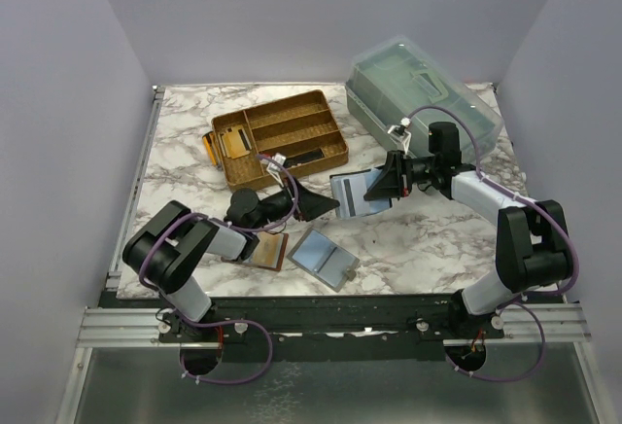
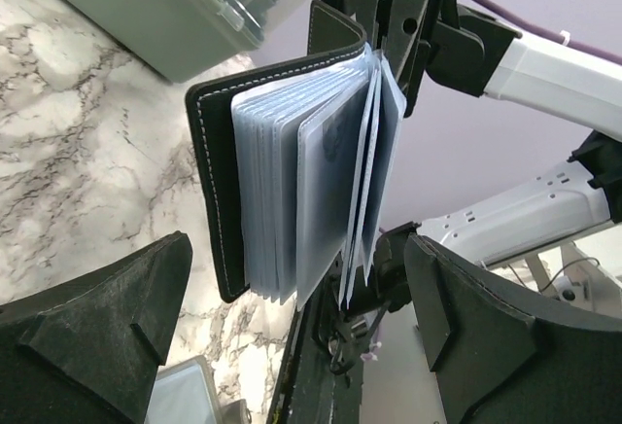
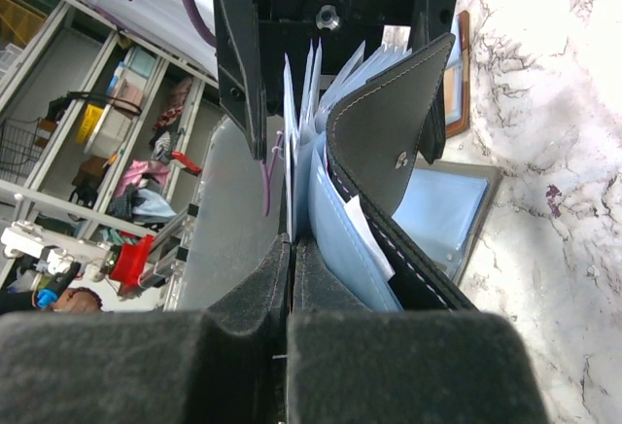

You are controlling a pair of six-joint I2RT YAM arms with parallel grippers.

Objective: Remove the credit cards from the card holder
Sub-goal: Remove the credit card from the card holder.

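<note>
The card holder [image 1: 352,192] is a black bifold that hangs in the air over the middle of the table. My right gripper [image 1: 387,183] is shut on it. In the right wrist view the right gripper [image 3: 292,261] pinches a thin blue-grey leaf of the card holder [image 3: 389,142], and a white slip pokes out of one pocket. In the left wrist view the card holder [image 2: 209,181] faces me with its pale pockets [image 2: 321,191] fanned out. My left gripper [image 2: 301,346] stands open just short of them and holds nothing. I cannot tell the credit cards apart from the pockets.
A gold-brown organiser tray [image 1: 282,132] with tan cards stands at the back. A clear lidded box [image 1: 423,93] sits at the back right. A brown holder [image 1: 267,249] and an open grey holder [image 1: 326,257] lie on the marble near the front edge.
</note>
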